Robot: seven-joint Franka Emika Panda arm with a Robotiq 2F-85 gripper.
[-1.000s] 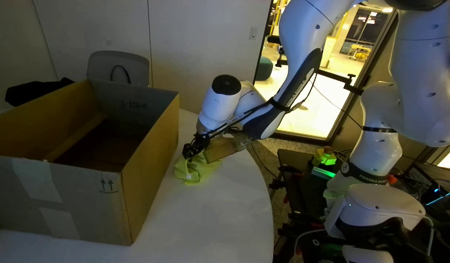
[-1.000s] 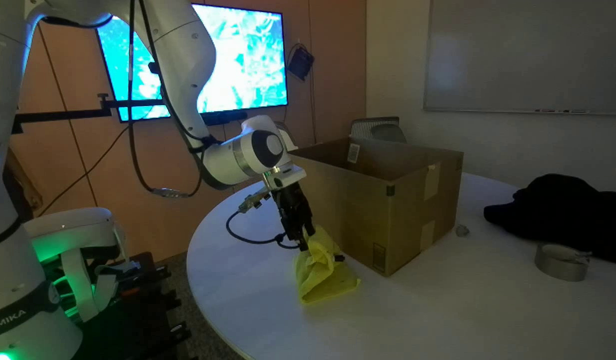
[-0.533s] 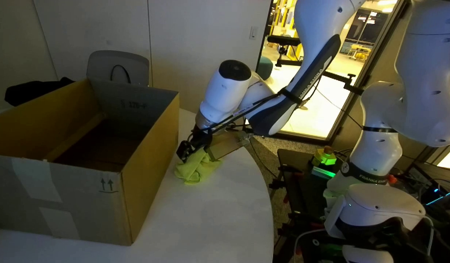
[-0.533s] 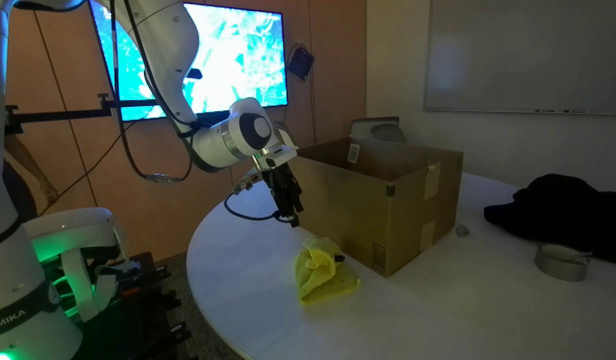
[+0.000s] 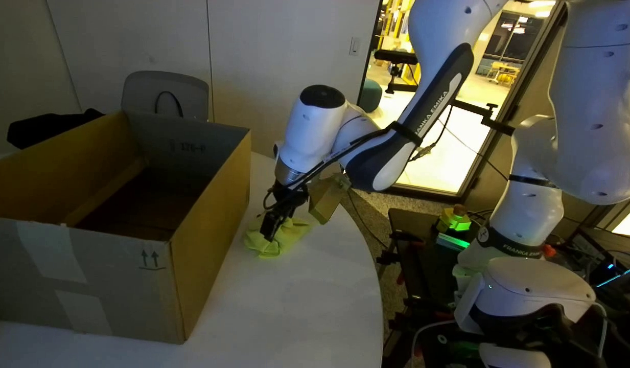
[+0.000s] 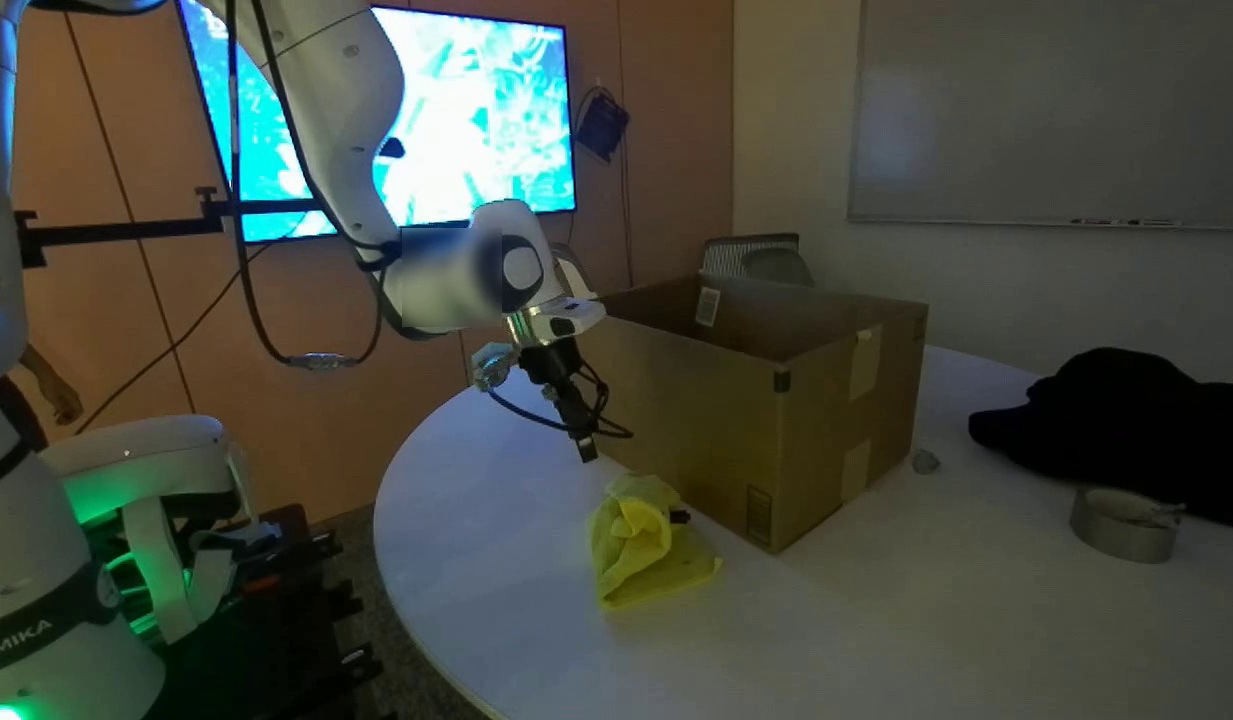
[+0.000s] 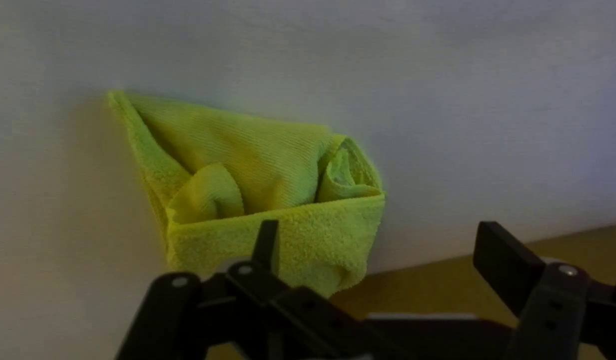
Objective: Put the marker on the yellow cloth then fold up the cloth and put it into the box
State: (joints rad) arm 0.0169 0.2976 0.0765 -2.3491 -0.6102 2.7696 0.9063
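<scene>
The yellow cloth (image 6: 641,545) lies bunched on the white table, close beside the box. It also shows in an exterior view (image 5: 276,245), partly behind the gripper. In the wrist view the cloth (image 7: 248,150) has one edge folded over, with pockets along the fold. A small dark end (image 6: 680,517) sticks out of the cloth's side; it may be the marker, the rest hidden. The cardboard box (image 6: 696,420) stands with its top open, and its wall (image 7: 587,255) shows in the wrist view. My gripper (image 7: 377,230) is open and empty above the cloth's folded edge.
Black fabric (image 6: 1126,430), a tape roll (image 6: 1124,525) and a small grey scrap (image 6: 925,461) lie on the table (image 6: 876,640) past the box. The box's side wall (image 5: 212,240) rises close beside the gripper. A chair (image 5: 166,97) stands behind the box.
My gripper was down at the cloth a second ago. It has risen off it, and the wrist has turned. The cloth's raised top has settled lower; the box has not moved.
</scene>
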